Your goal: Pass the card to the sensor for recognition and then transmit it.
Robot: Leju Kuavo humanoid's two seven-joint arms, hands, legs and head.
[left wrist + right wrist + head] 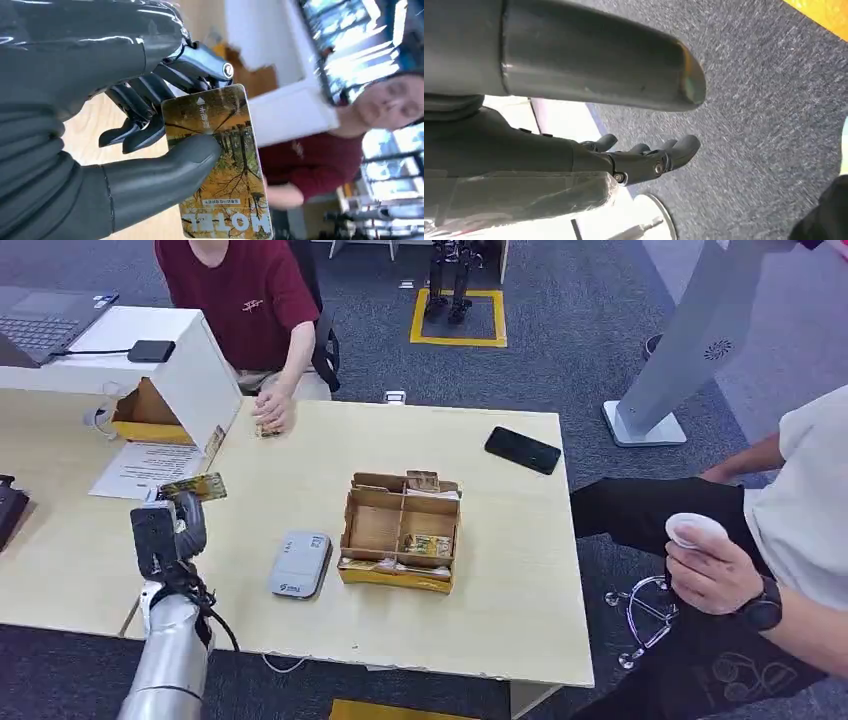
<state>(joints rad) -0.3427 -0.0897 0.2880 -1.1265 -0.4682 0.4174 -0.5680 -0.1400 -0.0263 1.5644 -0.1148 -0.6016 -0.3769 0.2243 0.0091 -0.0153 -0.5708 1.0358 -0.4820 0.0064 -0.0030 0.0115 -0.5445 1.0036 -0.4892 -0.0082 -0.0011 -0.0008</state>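
Left hand [168, 530]: pinches the card [194, 487] between thumb [165, 170] and fingers, raised above the table's [500, 570] left side.
Right hand [644, 157]: empty, fingers loosely apart.
Risk: thin pinch; card may slip or tilt before reaching the sensor [299, 563].
Card axis: roughly level, long axis running left-right, free end toward the card box [400, 533].

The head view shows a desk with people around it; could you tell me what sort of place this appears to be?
Probably a robotics lab or office test area: the left hand holds a card printed "HOTEL", a grey sensor sits on the table, beside a cardboard card organizer.
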